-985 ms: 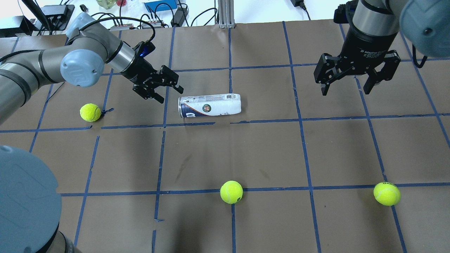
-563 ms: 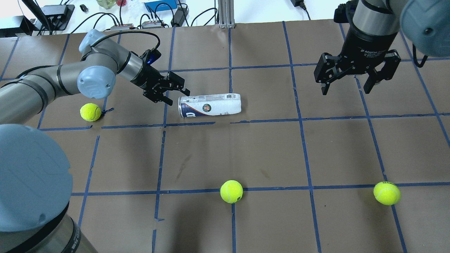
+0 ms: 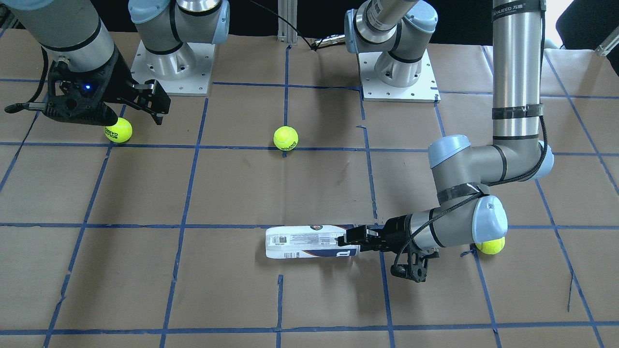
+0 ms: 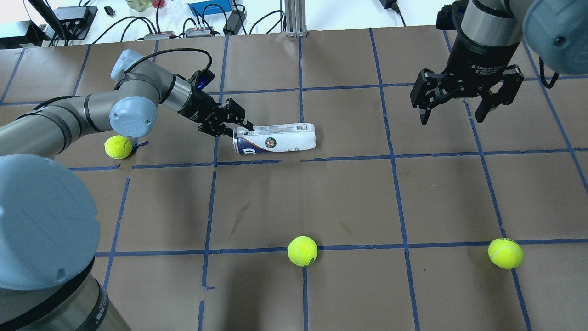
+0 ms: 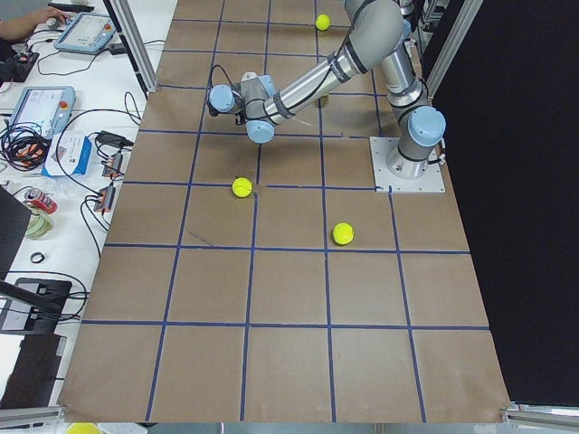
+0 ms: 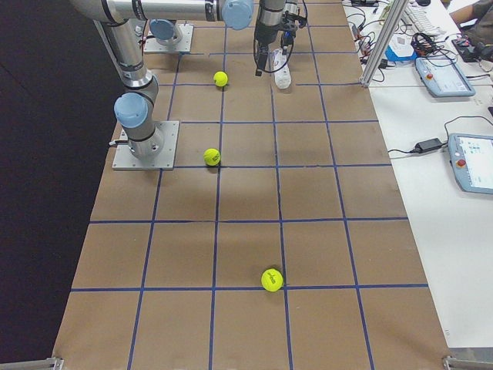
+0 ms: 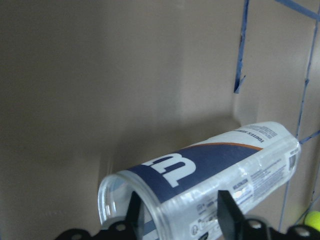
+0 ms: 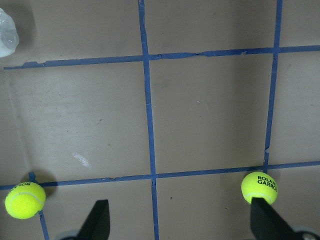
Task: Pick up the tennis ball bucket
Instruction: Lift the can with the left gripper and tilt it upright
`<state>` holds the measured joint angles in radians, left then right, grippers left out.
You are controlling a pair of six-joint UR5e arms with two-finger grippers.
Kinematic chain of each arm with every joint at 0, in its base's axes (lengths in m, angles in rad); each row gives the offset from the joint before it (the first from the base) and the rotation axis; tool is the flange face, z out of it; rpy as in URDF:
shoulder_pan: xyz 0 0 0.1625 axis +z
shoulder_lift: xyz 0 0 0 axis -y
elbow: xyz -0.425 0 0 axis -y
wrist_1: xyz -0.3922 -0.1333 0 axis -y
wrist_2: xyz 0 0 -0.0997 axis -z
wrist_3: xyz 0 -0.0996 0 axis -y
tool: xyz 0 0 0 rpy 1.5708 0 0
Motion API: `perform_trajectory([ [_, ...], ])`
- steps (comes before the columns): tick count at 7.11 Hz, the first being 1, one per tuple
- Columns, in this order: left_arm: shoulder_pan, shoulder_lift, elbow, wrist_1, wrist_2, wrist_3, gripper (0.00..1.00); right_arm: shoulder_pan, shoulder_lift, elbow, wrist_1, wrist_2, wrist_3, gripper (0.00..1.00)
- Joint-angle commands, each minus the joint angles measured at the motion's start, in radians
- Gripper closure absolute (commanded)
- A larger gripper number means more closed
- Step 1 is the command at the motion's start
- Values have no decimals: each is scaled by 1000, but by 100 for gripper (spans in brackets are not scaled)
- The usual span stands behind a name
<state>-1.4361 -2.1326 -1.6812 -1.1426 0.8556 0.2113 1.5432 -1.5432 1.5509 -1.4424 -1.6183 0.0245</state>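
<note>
tennis ball bucket (image 4: 275, 138) lies on its side on the table (image 4: 349, 202) (brown paper, blue tape grid), in the far half, left of centre. Its open mouth faces the left arm and it rests on the paper, not lifted.

Label: white "W" on navy, a barcode on the white part, a round green-and-orange emblem mid-label. Fine print is too small to read.

left gripper (image 4: 235, 128) is low and tilted at the mouth end, fingers apart. In the wrist view one finger (image 7: 134, 215) shows in the open mouth and the other (image 7: 227, 215) sits over the label side. Can't tell if either pad touches.

right gripper (image 4: 452, 120) hangs over the far right, fingers spread wide with nothing between them, well apart from the bucket. Its body reads "2F Adaptive".

Five yellow-green balls lie loose, among them:
- left ball (image 4: 118, 147), beside the left arm's elbow joint
- middle ball (image 4: 302, 251), on a tape line in the near half
- right ball (image 4: 505, 253), near right, printed "ROLAND GARROS" in black
</note>
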Motion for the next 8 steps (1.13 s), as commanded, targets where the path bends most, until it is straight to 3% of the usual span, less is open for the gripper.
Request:
perform_trajectory([
  [1,-6,55,-3,-9,-55,-77,83,0,0,0,0,0,0,0],
  [2,-6,98,-3,-19,-87,-128,90,0,0,0,0,1,0,0],
  [5,-62,319,23,-72,-144,-417,95,0,0,0,0,2,0,0],
  [6,-67,353,44,-69,-123,-464,98,0,0,0,0,2,0,0],
  [8,-181,350,189,-65,149,-472,98,0,0,0,0,2,2,0],
])
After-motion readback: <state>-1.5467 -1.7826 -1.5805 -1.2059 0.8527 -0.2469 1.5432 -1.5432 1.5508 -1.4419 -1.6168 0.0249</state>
